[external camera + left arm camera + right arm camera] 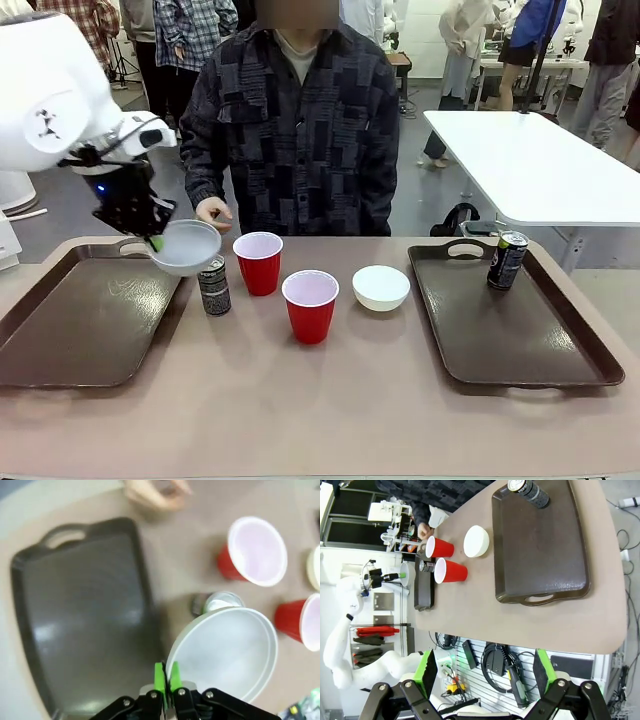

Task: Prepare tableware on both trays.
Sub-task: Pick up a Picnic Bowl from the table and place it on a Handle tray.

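**Front:** left gripper (152, 238) is clamped tight on the rim of a white bowl (186, 246). It grips only the near-left edge, so the bowl hangs off the fingers, mouth up and slightly tilted. The rim pinch makes sense, since the bowl looks too wide to span. The bowl is in the air over the right rim of the left tray (80, 320), just above the table can (213, 287). It reads as mid-carry toward that tray, which has nothing on it yet.

The right tray (520, 330) holds one tray can (507, 260), upright near its far handle. Two red cups (259, 262) (310, 305) and the second bowl (381, 287) sit on the table (330, 400) between the trays. The person's hand (213, 212) is at the far edge, behind the held bowl.

**Left wrist:** the green pads (160, 677) are pressed together on the bowl wall. The bowl is plain, smooth, thin-walled and empty. The table can's top peeks out under its far rim.

**Right wrist:** right gripper (486, 672) has its jaws spread full with nothing between them. It sits well back from the table, looking toward the right tray.
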Controlling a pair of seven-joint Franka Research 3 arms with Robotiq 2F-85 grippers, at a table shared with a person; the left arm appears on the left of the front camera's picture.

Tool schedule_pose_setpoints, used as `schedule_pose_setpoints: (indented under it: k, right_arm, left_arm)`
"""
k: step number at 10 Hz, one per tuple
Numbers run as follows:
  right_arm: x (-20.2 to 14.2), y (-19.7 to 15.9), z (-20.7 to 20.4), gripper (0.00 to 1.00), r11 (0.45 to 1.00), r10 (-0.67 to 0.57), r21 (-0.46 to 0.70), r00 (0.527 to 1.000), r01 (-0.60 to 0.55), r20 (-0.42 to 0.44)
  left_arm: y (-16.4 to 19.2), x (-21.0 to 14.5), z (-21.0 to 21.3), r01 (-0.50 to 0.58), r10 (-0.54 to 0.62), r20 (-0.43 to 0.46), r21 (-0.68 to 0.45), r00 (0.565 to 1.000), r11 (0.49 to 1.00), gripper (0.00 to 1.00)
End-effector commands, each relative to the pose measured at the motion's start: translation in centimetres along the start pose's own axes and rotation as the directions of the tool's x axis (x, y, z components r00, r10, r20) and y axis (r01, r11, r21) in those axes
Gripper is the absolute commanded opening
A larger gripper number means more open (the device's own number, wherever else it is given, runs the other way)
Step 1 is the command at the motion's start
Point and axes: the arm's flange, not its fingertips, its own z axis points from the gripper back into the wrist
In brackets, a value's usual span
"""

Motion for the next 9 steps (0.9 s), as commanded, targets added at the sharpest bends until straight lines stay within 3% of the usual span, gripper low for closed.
schedule_pose_setpoints:
  k: [1,5,9]
  right_arm:
    - [0.0,0.0,0.0,1.0,1.0,-0.001,0.014,1.0,0.001,0.0]
    - [0.0,0.0,0.0,1.0,1.0,-0.001,0.014,1.0,0.001,0.0]
    - [0.0,0.0,0.0,1.0,1.0,-0.001,0.014,1.0,0.001,0.0]
  left_arm:
    - [3.8,2.6,0.0,-0.091,0.092,-0.03,0.046,0.995,0.995,0.0]
    - [11.2,5.3,1.4,-0.201,0.202,-0.002,0.102,0.979,0.974,0.0]
    - [15.3,6.2,0.8,-0.278,0.279,0.003,0.12,0.96,0.953,0.0]
